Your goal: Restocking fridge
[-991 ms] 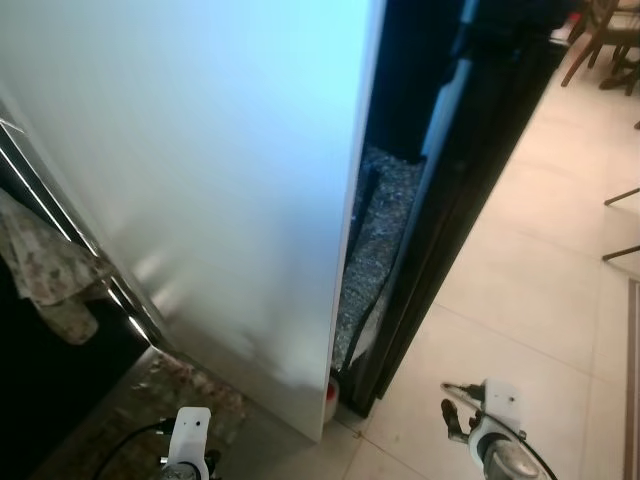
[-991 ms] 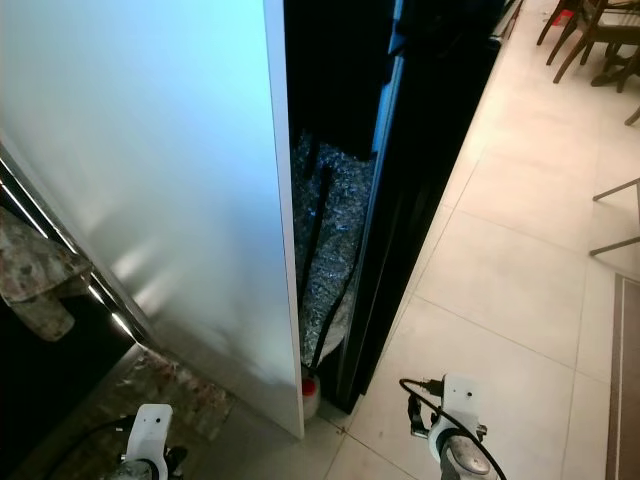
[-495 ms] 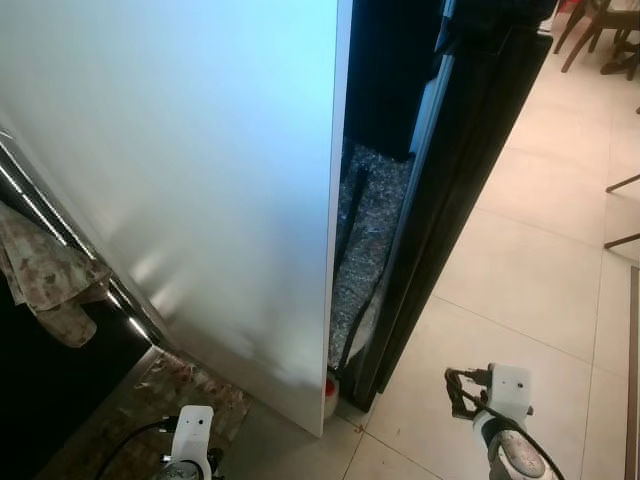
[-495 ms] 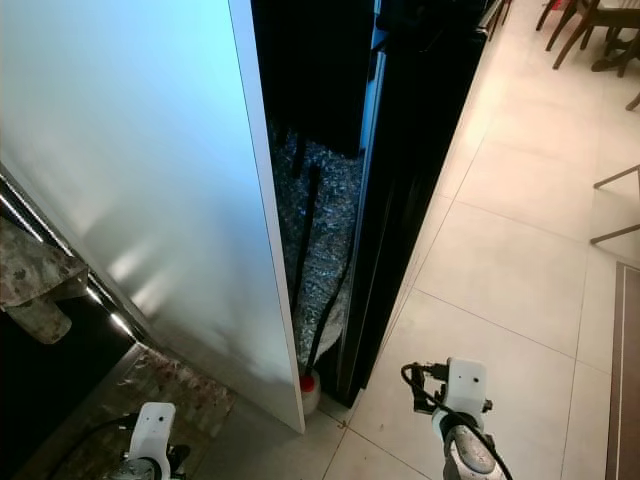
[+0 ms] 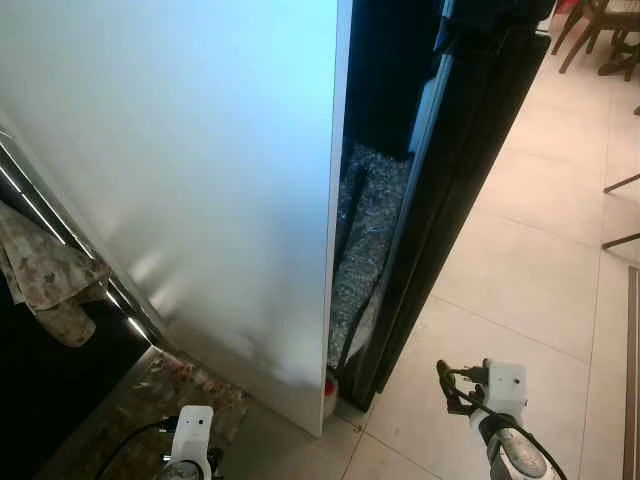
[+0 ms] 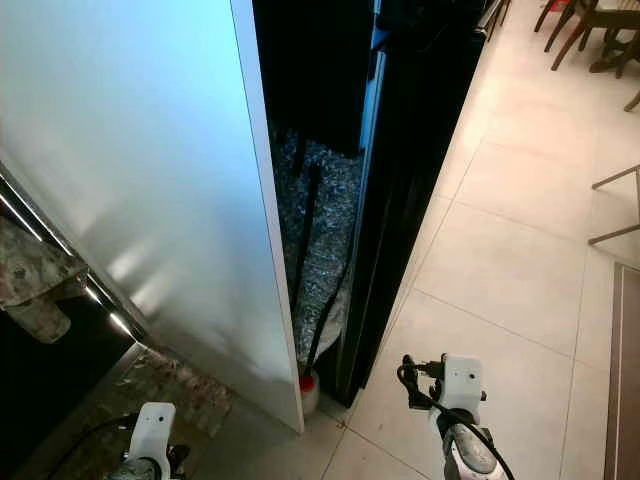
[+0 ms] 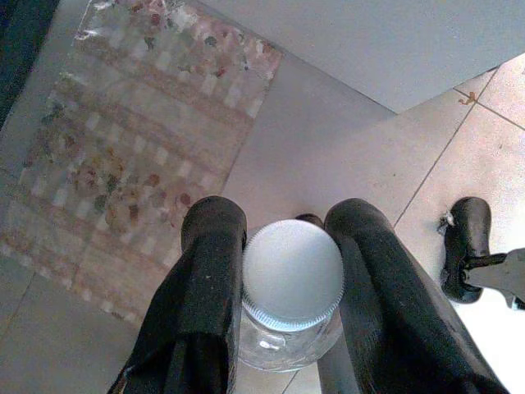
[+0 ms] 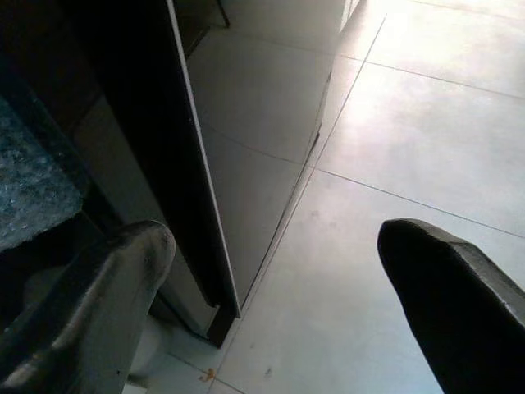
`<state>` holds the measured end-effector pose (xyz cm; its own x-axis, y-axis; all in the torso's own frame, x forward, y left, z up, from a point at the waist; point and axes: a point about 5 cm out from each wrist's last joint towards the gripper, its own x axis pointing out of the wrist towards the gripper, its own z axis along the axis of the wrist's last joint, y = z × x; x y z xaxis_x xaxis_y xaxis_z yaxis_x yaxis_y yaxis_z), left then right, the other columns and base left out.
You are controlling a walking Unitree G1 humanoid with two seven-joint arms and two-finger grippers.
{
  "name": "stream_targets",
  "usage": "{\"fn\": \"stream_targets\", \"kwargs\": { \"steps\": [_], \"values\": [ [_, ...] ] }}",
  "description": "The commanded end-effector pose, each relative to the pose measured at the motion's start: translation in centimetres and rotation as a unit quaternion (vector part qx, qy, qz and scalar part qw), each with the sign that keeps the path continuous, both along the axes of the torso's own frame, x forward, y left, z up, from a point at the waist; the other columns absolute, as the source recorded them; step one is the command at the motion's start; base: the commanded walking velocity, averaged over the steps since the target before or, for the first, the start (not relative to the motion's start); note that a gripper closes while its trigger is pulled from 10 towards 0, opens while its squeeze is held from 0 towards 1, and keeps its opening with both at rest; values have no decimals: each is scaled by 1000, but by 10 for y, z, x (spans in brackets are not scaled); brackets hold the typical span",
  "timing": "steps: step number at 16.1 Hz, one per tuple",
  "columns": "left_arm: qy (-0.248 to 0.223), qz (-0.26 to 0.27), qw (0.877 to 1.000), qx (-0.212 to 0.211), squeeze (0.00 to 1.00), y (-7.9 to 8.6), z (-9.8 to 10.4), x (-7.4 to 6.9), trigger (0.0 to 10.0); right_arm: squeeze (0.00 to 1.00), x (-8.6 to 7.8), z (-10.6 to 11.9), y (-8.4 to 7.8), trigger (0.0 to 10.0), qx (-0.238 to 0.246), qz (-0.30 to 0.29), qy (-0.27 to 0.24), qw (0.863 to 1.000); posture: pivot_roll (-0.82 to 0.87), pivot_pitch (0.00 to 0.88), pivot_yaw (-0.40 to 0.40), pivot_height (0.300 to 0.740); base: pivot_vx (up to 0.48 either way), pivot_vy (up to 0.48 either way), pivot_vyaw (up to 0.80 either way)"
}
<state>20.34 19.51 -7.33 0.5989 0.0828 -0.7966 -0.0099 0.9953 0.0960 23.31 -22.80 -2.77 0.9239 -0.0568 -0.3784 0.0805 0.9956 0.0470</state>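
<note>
My left gripper (image 7: 291, 279) is shut on a clear glass jar with a pale ribbed lid (image 7: 293, 275), one black finger (image 7: 209, 279) on each side of it, held low over the floor. My right gripper (image 8: 279, 279) is open, its fingers wide apart with nothing between them, low beside a dark cabinet edge. A tall white fridge panel (image 5: 200, 180) stands right in front of me. Both wrists sit at the bottom of the head views, the left wrist (image 5: 190, 440) and the right wrist (image 5: 495, 395).
A narrow dark gap (image 5: 365, 240) with crinkled silvery sheeting and black cables runs between the white panel and a black cabinet (image 5: 470, 130). A small red-capped bottle (image 5: 330, 392) stands at its foot. A patterned mat (image 7: 123, 164) lies left, a cloth (image 5: 45, 285) hangs there. Chairs (image 6: 590, 30) stand far right on pale tiles.
The view has swung since a second ago, so the white panel's edge sits further left. My right wrist has drifted slightly up and left. The left gripper holds still.
</note>
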Motion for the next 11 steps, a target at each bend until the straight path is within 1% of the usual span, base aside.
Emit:
{"fn": "stream_targets", "kwargs": {
  "steps": [1, 2, 3, 5, 6, 8, 9, 10, 11],
  "values": [
    [11, -3, 1000, 7, 0, 1, -4, -7, 10000, 0, -5, -3, -4, 10000, 0, -20, 10, 1000, -89, 80, -3, 740, 0, 0, 0],
    [12, -5, 1000, 7, 0, 1, -4, -8, 10000, 0, -9, -6, -7, 10000, 9, -48, 20, 999, -91, 82, -5, 740, 0, 0, 0],
    [13, -6, 1000, 7, 0, 0, -5, -10, 10000, 0, -12, -9, -8, 10000, 12, -57, 25, 998, -89, 83, -8, 740, 0, 0, 0],
    [17, -5, 1000, 7, 0, 0, -7, -15, 10000, 0, -19, -16, -9, 10000, 11, -73, 54, 996, -89, 83, -15, 740, 0, 0, 0],
    [24, 0, 1000, 9, 0, 1, -11, -21, 10000, 0, -32, -30, -9, 10000, -9, -75, 136, 988, -99, 81, -14, 740, 0, 0, 0],
    [38, 6, 999, 12, 0, 2, -15, -33, 10000, 0, -48, -42, -8, 10000, 7, -90, 189, 978, -96, 72, -4, 740, 0, 0, 0],
    [46, 6, 999, 13, 0, 3, -19, -41, 10000, 0, -56, -46, -7, 10000, 5, -91, 204, 975, -89, 65, 9, 740, 0, 0, 0],
    [52, 6, 999, 15, 0, 4, -21, -48, 10000, 0, -62, -48, -5, 10000, 8, -84, 197, 977, -82, 66, 19, 740, 0, 0, 0],
    [55, 6, 998, 17, 0, 6, -23, -54, 10000, 0, -63, -46, -6, 10000, -6, -78, 178, 981, -79, 72, 28, 740, 0, 0, 0]
  ]
}}
